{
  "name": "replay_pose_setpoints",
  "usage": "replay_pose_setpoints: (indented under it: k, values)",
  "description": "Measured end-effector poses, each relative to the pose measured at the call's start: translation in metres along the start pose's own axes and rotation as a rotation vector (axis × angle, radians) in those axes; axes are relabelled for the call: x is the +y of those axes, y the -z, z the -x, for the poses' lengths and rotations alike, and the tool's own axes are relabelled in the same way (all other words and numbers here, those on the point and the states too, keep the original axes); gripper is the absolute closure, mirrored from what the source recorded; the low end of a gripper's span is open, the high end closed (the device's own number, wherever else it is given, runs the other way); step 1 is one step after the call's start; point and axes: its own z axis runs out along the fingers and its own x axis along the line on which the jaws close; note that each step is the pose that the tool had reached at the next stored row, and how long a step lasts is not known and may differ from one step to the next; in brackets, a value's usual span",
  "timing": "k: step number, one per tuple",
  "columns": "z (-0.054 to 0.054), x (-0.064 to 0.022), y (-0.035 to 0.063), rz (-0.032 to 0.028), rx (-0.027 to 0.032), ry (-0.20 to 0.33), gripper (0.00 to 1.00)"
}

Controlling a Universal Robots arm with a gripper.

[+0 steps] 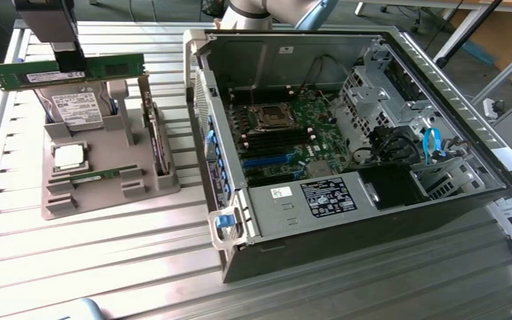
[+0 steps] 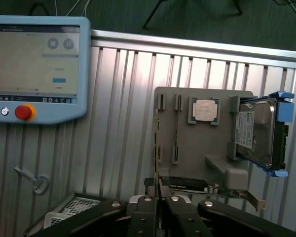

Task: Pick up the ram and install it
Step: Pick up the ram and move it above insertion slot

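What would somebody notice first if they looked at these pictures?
The big open grey metal computer case sits in the exterior view's middle and right, its green motherboard bare inside. At that view's upper left, the gripper holds the long thin green ram stick above a grey plastic parts tray. In the wrist view, a pale blue control tablet has a round red button.

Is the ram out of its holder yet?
Out: the ram is clamped in the end effector, held above the grey holder, not yet in the case.
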Motion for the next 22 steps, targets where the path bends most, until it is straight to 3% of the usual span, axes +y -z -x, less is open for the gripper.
replay_pose_setpoints:
  k: [22]
  values:
    - [-0.003,-0.0209,0.0003,0.0014,0.0111,0.0,0.87]
